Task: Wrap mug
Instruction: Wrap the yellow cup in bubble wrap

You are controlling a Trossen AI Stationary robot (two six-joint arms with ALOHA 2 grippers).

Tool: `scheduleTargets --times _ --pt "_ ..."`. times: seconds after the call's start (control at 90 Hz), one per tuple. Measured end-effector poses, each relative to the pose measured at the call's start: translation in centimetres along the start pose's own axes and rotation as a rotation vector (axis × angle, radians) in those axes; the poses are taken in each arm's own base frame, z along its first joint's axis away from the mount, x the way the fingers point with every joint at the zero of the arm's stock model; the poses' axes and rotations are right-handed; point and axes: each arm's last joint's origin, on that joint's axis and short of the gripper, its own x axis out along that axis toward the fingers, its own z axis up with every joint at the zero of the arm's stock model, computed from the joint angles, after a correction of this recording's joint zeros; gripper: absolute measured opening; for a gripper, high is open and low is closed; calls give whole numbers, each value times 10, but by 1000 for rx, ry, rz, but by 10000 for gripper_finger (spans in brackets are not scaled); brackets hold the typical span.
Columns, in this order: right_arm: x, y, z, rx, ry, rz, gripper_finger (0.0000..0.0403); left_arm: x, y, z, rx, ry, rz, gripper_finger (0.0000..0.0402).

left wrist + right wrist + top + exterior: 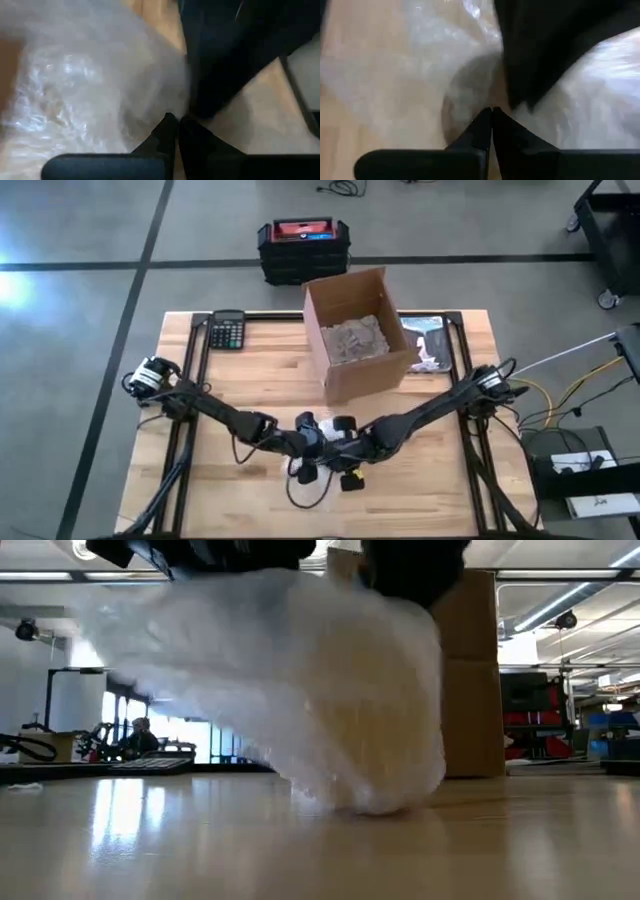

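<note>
A bundle of clear bubble wrap hangs near the middle of the table's front. Its rounded lower end rests on the wood. The mug is hidden inside the bundle; only a dim round shape shows through the film in the right wrist view. My left gripper and my right gripper meet above the bundle, both shut on the wrap. In the low view the two dark grippers cover the bundle's top. My left gripper pinches the bubble wrap's film between its two shut fingertips, coming from above at the bundle's left upper part. How many layers it has does not show. The wrap hangs below it, slanting down toward the end on the table. My right gripper pinches the wrap's film between its shut fingertips, from above at the bundle's right upper part. The layers cannot be counted. The bundle hangs under the fingers with its lower end on the table.
An open cardboard box with crumpled paper stands just behind the grippers. A calculator lies at the far left and a flat packet beside the box on the right. A black and red case sits on the floor beyond.
</note>
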Motion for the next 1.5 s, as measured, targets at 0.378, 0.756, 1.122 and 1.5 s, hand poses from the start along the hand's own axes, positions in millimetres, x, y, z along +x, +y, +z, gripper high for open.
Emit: scheduleTargets --times 0.378,0.756,1.122,1.5 --pt "5 -3 -2 13 32 17 2 -68 -1 31 6 -56 -18 1" --pt "4 -4 -1 8 18 13 2 -62 0 -33 -98 143 27 0" --pt "-9 -5 5 -5 12 25 2 0 -6 -22 -63 -143 -113 0" --pt "-61 -8 19 -35 10 23 2 8 -11 -4 -21 -155 -113 0"
